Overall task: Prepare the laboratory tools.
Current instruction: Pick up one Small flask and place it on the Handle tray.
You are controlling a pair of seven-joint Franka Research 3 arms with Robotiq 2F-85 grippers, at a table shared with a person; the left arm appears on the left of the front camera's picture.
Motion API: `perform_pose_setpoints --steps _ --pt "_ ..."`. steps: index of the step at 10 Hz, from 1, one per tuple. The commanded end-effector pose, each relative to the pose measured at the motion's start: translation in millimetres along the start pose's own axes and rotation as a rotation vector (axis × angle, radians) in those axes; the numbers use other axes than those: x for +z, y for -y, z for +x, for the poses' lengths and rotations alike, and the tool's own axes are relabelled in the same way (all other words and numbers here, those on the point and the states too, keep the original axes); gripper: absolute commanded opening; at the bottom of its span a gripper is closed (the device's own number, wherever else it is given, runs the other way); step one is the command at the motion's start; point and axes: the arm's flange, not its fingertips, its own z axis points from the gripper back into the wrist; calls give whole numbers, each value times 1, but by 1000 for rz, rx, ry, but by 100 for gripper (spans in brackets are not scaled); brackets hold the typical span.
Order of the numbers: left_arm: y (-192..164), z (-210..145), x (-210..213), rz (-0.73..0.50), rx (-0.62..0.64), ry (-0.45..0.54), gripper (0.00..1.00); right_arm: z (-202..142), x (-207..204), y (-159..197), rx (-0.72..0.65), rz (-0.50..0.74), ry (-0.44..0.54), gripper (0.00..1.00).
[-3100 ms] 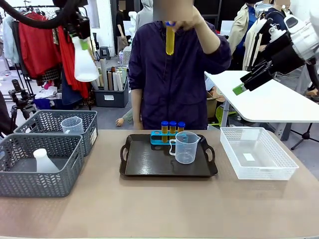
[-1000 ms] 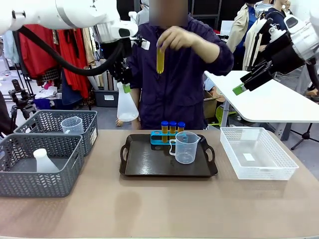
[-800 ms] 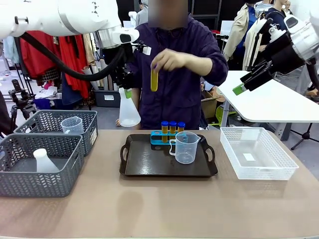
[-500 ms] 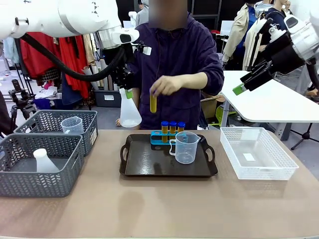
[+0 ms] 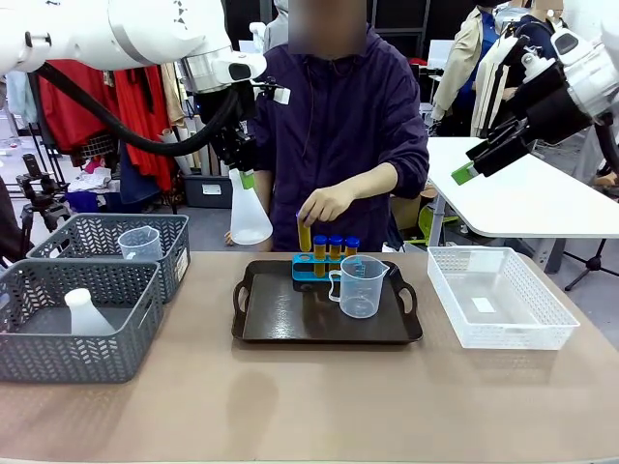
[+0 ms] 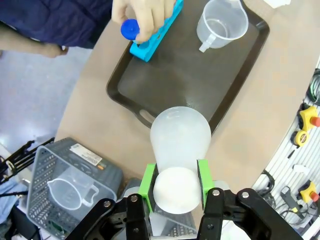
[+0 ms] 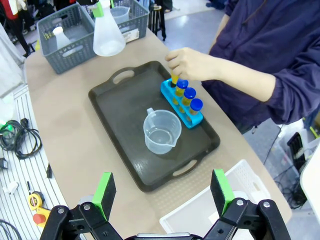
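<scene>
My left gripper (image 5: 242, 166) is shut on the neck of a translucent white conical flask (image 5: 250, 215), which hangs above the table just left of the dark tray (image 5: 290, 324). In the left wrist view the green pads (image 6: 148, 181) clamp the flask (image 6: 180, 137). On the tray stand a clear handled beaker (image 5: 360, 286) and a blue rack (image 5: 308, 271) with three blue-capped amber tubes (image 5: 335, 247). The person's hand (image 5: 325, 204) lowers another amber tube (image 5: 305, 236) into the rack's left end. My right gripper (image 5: 481, 160) hangs open, high at the right, with nothing between its fingers (image 7: 104, 192).
Two grey woven baskets (image 5: 58, 360) stand at the left; the near one holds a second flask (image 5: 85, 314), the far one a second beaker (image 5: 140, 243). A white lattice basket (image 5: 542, 333) sits right of the tray. The front of the table is bare.
The person's hand has brought the amber tube down from chest height to the rack. My left gripper has moved down and sideways with the flask. The right arm has not moved.
</scene>
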Motion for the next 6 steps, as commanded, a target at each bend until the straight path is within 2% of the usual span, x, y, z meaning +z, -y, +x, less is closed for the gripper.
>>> perform_pose_setpoints --steps 1,3,6 --pt "0 0 0 0 0 -1 0 0 -1 2 5 13 26 100" --pt "0 0 -1 0 0 -1 0 0 -1 2 5 13 26 100" --pt "-8 -23 16 45 8 -15 0 0 -1 2 5 13 26 100"
